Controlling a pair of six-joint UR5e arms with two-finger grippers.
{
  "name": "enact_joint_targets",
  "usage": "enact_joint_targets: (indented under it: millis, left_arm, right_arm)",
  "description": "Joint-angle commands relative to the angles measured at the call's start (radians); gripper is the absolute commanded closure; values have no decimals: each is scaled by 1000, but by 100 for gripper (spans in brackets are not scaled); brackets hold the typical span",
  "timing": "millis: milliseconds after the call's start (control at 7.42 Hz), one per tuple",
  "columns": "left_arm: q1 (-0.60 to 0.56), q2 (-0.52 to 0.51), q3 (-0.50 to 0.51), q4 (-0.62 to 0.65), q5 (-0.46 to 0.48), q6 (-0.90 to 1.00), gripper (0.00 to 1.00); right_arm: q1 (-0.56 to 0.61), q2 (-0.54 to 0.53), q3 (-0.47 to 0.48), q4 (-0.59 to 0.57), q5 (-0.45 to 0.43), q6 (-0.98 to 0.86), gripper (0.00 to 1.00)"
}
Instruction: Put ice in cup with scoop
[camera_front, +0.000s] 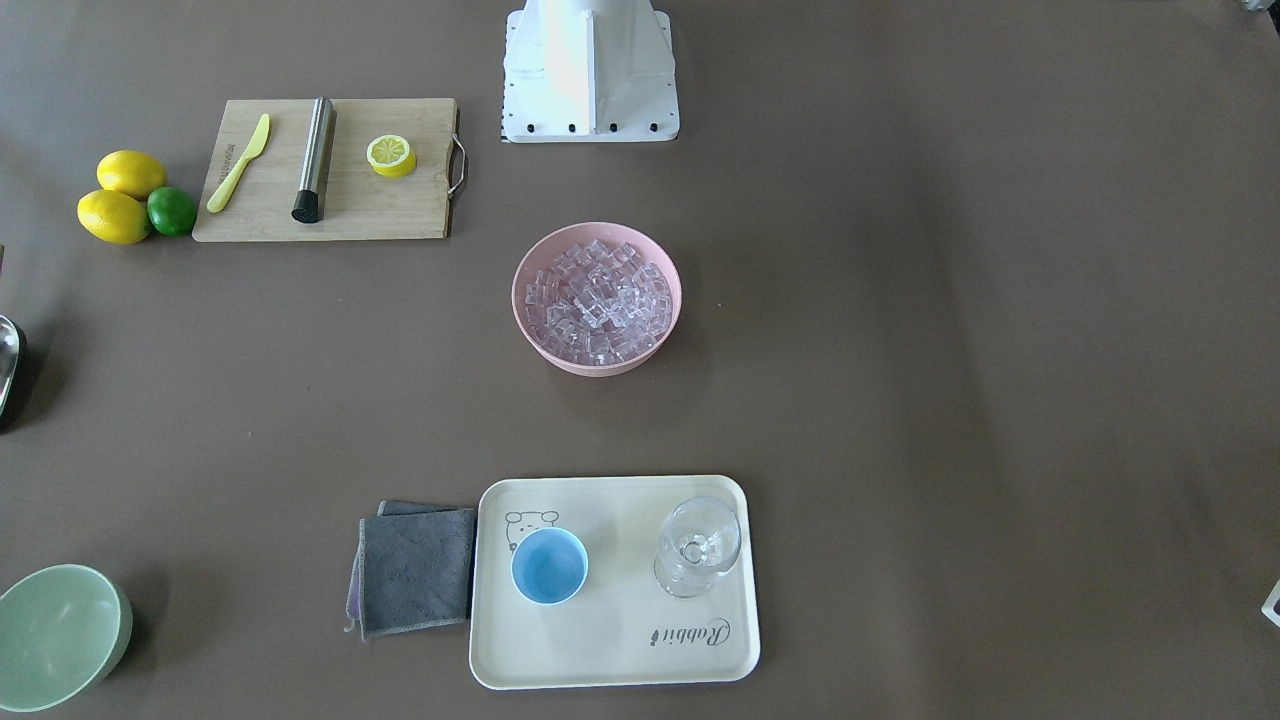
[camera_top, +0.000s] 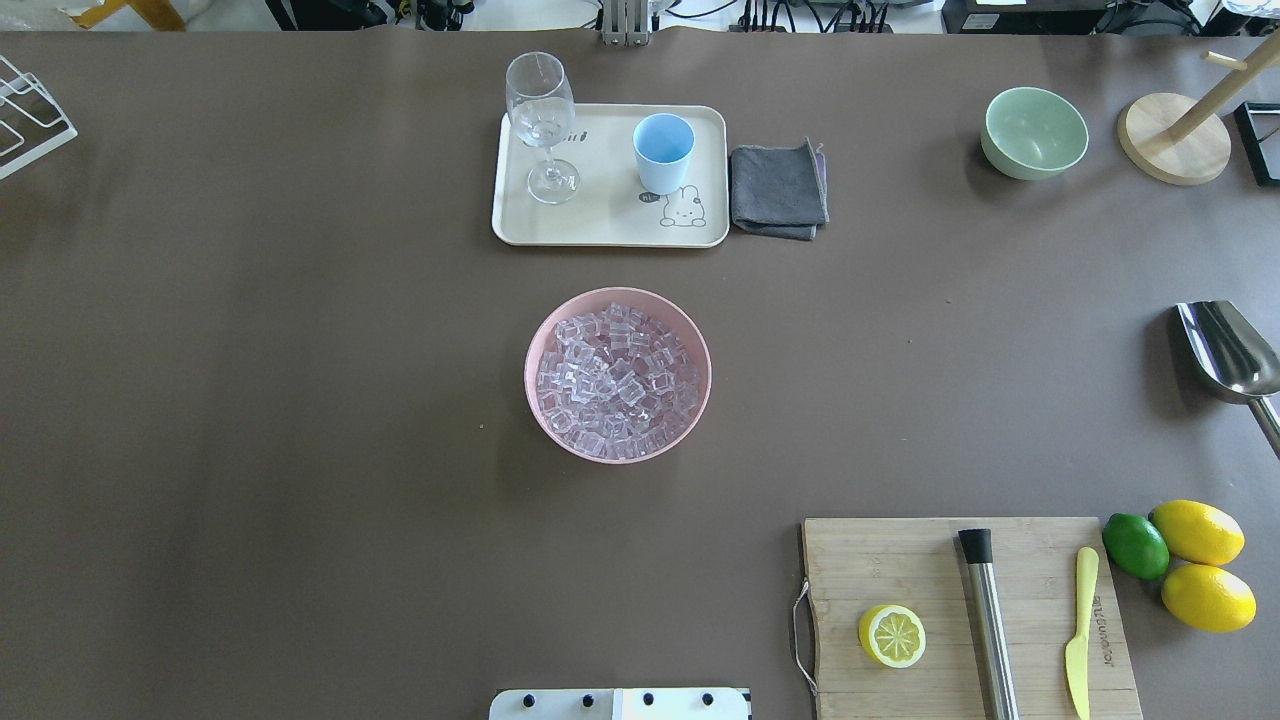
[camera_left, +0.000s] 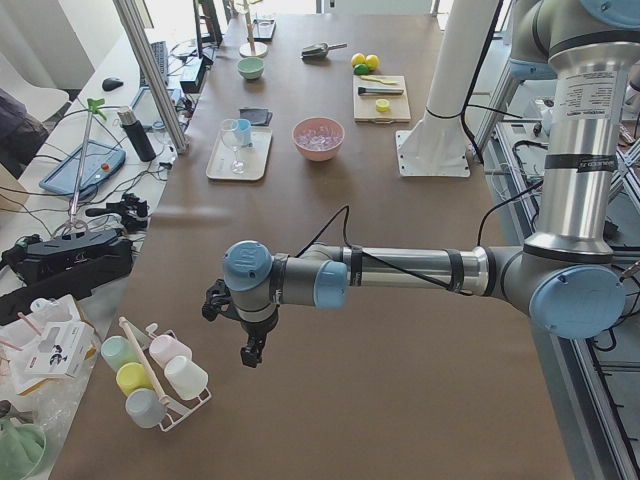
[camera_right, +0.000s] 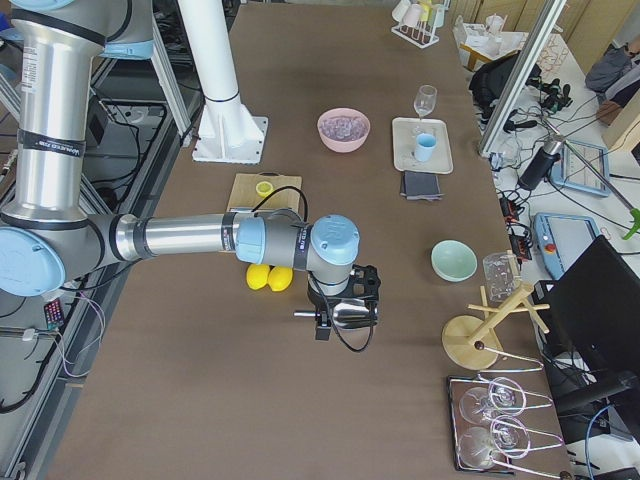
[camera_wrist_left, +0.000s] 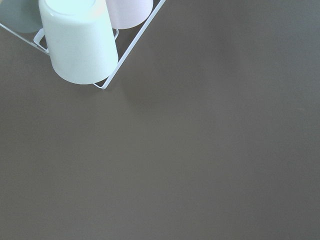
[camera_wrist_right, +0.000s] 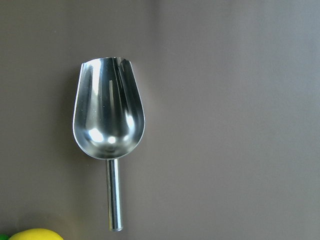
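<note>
Left arm is stretching out flat and low toward the table's end on the robot's left, wrist bending down, left gripper (camera_left: 250, 350) hanging over bare table just beside the wire rack of pastel cups (camera_left: 155, 382). Its fingers show only in the left side view, so cannot tell if they are parted or closed. Right arm is reaching out the same way toward the other end, forearm level, wrist pointing down, right gripper (camera_right: 340, 318) hovering right above the scoop (camera_wrist_right: 108, 120). Cannot tell its finger state either; the right wrist view is showing no fingers. Scoop is lying flat on the table, trough facing up, rod handle pointing toward the lemons (camera_top: 1200, 560) and lime (camera_top: 1135, 545), nothing touching it. In the overhead view it is sitting at the right edge, handle cut off by the frame. Ice (camera_top: 617, 375) is piling in the pink bowl (camera_top: 530, 372) at table centre, well apart from the scoop, with open brown table lying between them and all around the bowl. Light-blue cup (camera_top: 663, 150) is standing upright on the cream tray (camera_top: 600, 225) on the side far from the robot, beyond the bowl, with the wine glass (camera_top: 541, 110) on the tray's other half, apart from it. Grey cloth (camera_top: 777, 188) is lying just beside the tray edge nearest the cup. Green bowl (camera_top: 1035, 132) is sitting farther right. Cutting board (camera_top: 900, 560) with lemon half (camera_top: 891, 636), steel cylinder (camera_top: 988, 620) and yellow knife (camera_top: 1080, 640) is lying near the robot's right side.
</note>
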Motion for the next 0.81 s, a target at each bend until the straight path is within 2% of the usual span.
enact_joint_targets:
  millis: [0, 674]
  left_arm:
    - [1, -1, 4, 0, 0, 0, 0]
    - [20, -3, -22, -11, -7, -2, 0]
  right_arm:
    - [0, -1, -1, 0, 0, 0, 0]
    - [0, 2, 0, 0, 6, 11, 0]
